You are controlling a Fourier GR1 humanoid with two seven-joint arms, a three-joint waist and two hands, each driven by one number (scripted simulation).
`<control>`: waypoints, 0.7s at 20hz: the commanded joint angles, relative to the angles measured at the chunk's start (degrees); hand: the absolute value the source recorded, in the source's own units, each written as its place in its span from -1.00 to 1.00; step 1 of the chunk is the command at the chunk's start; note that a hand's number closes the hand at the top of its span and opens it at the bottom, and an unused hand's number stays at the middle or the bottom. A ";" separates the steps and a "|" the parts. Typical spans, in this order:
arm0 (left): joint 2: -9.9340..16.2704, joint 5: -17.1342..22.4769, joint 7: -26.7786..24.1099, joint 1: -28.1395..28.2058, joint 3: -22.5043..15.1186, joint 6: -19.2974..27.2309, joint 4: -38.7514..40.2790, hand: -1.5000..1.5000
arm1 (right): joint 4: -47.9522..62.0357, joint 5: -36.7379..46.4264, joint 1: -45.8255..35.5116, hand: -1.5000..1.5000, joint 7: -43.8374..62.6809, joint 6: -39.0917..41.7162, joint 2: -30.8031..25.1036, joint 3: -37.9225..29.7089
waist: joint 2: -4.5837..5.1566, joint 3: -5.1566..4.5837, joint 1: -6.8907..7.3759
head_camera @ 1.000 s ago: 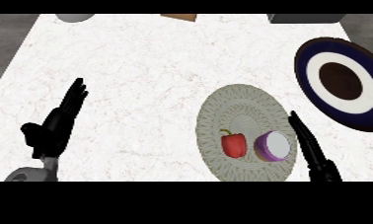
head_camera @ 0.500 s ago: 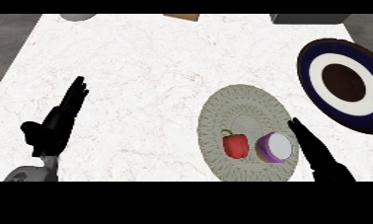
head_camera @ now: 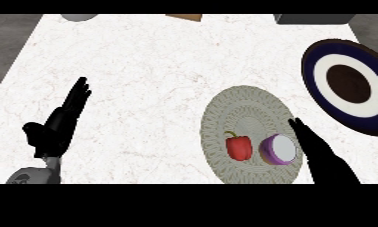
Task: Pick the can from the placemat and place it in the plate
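Note:
A purple can [head_camera: 279,149] with a white top stands on the round woven grey placemat [head_camera: 251,113] at the lower right. A red bell pepper [head_camera: 238,147] lies just left of the can on the same mat. My right hand [head_camera: 321,156] is open, its straight fingers right beside the can's right side. The plate [head_camera: 347,84], dark blue with a white ring and a brown centre, sits at the right edge, beyond the mat. My left hand [head_camera: 59,126] rests open at the lower left, far from everything.
Along the counter's far edge I see a grey round object [head_camera: 78,17], a brown object [head_camera: 184,17] and a dark grey box [head_camera: 314,19]. The white marble counter [head_camera: 148,71] stretches between my hands.
My right hand has crept a little upward and closer to the can. The left hand and the objects have kept their places.

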 commanded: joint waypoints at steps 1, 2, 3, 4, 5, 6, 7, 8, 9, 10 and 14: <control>-2.04 -2.89 -2.12 5.19 -1.52 0.56 -2.49 0.00 | 3.01 1.11 -4.48 -1.00 3.76 4.40 3.04 0.34 | -0.02 0.01 0.26; -0.11 -0.16 2.60 -4.69 2.84 -0.80 2.42 0.00 | 7.06 0.54 -2.82 -1.00 -0.96 2.47 2.55 -0.16 | 0.05 0.02 -0.18; -1.77 -1.67 0.75 -2.74 1.94 -0.99 3.16 0.00 | 5.23 2.41 -1.46 -1.00 -0.03 3.45 3.04 1.00 | 0.00 0.02 -0.20; -1.64 -1.98 2.23 -0.91 2.00 -0.67 -0.87 0.00 | 5.05 1.37 -4.10 -1.00 2.08 6.19 4.59 0.50 | -0.02 0.02 -0.01; -2.59 -2.35 1.68 0.92 0.80 -1.15 -2.70 0.00 | 7.82 -0.52 -3.91 -1.00 -1.43 5.66 3.21 -3.07 | -0.03 0.03 0.02; -1.97 -2.20 -2.01 0.91 2.44 -1.38 1.41 0.00 | 15.83 2.48 -7.29 -1.00 -3.39 2.13 6.14 -0.95 | 0.05 0.03 0.21; -1.45 -2.50 1.37 2.70 3.33 -2.49 -3.02 0.00 | 6.38 1.92 -4.14 -1.00 0.19 6.90 5.35 -1.81 | -0.05 0.02 -0.02; -3.90 -4.33 -3.61 2.06 2.66 -1.52 2.17 0.00 | 9.45 3.30 -5.30 -1.00 -1.61 4.78 7.01 -1.12 | -0.01 0.02 -0.06; -1.47 -3.23 1.07 0.15 4.79 -3.48 0.09 0.00 | 9.67 3.90 -4.69 -1.00 -1.53 5.35 7.30 -1.62 | -0.03 0.02 -0.09; -1.14 -2.07 4.89 -0.02 4.59 -3.57 -3.13 0.00 | 13.53 5.26 -5.12 -1.00 -3.74 2.99 7.84 -1.00 | -0.03 0.03 -0.01; -4.44 -4.20 -1.08 -1.23 4.80 -3.01 3.58 0.00 | 16.17 7.48 -0.34 -1.00 -8.09 -0.17 5.69 -2.93 | 0.00 0.02 -0.27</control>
